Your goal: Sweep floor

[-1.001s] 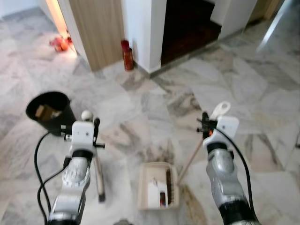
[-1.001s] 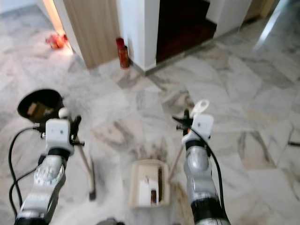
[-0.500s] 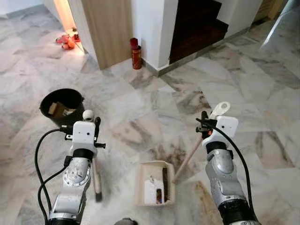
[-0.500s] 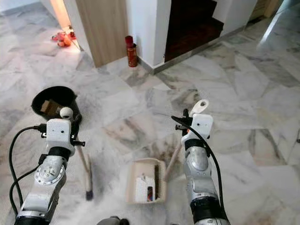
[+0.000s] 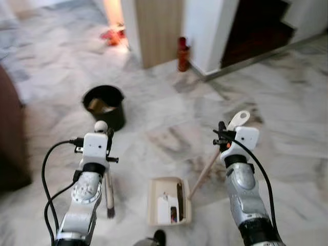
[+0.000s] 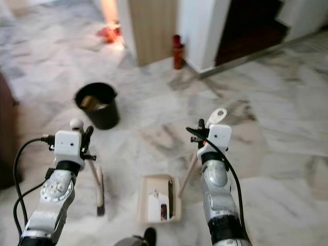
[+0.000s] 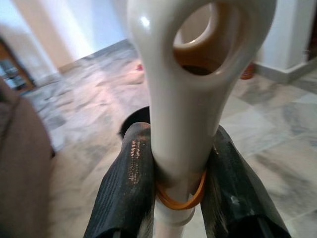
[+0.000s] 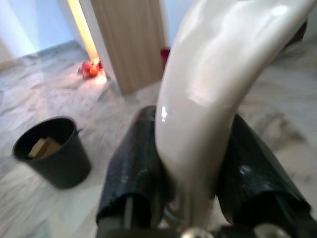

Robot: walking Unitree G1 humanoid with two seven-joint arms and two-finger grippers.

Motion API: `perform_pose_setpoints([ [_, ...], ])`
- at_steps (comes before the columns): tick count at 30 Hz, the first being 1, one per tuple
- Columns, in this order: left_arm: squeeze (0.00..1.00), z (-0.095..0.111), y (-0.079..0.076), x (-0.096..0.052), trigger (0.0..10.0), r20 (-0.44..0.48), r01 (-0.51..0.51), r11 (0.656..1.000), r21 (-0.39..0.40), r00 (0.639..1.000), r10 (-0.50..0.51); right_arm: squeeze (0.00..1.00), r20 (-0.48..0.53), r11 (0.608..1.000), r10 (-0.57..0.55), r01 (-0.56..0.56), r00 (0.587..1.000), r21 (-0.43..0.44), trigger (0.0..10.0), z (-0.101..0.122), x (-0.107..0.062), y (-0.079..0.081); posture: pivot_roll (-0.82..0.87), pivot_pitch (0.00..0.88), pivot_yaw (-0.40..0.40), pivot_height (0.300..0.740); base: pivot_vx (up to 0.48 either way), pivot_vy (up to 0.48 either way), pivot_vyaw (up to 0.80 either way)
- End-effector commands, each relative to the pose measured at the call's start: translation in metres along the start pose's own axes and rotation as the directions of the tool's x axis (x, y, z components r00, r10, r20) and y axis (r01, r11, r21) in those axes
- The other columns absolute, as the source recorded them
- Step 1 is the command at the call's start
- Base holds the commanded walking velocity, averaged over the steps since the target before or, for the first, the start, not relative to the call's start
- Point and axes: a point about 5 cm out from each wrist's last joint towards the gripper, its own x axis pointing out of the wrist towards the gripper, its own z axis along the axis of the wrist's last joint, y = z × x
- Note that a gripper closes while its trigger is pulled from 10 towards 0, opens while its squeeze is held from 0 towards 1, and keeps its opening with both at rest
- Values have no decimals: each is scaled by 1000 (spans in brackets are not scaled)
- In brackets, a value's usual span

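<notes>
On the marble floor (image 5: 287, 102), both hands hold sweeping tools over a loaded dustpan.

Left hand (image 7: 181, 186) is pinched on the cream handle of the broom (image 5: 108, 189), whose dark head rests on the floor just left of the beige dustpan (image 5: 169, 201). Right hand (image 8: 198, 168) is clamped on the dustpan handle (image 5: 207, 169), which slants down to the pan between the two arms; bits of rubbish lie inside it. Farther off to the left stands a black bucket (image 5: 105, 105), and a red canister (image 5: 182, 54) sits by the white wall.
</notes>
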Motion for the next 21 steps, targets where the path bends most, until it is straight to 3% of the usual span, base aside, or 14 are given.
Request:
perform_pose_setpoints([
  [1,0,7,4,1,10000,29,-12,1000,2,1000,12,0,55,1000,13,-13,998,9,10000,12,4,3,110,150,29,740,0,0,794],
  [7,0,7,4,0,10000,25,-13,1000,2,1000,13,0,53,1000,15,-15,998,12,10000,12,3,3,110,143,29,740,0,0,777],
  [17,0,5,4,0,10000,15,-23,1000,7,1000,23,0,40,1000,19,-20,999,25,10000,10,4,3,106,126,28,740,0,0,0],
  [21,0,5,3,0,10000,15,-19,1000,6,1000,19,0,37,1000,20,-21,999,23,10000,10,4,3,107,118,28,740,273,0,0],
])
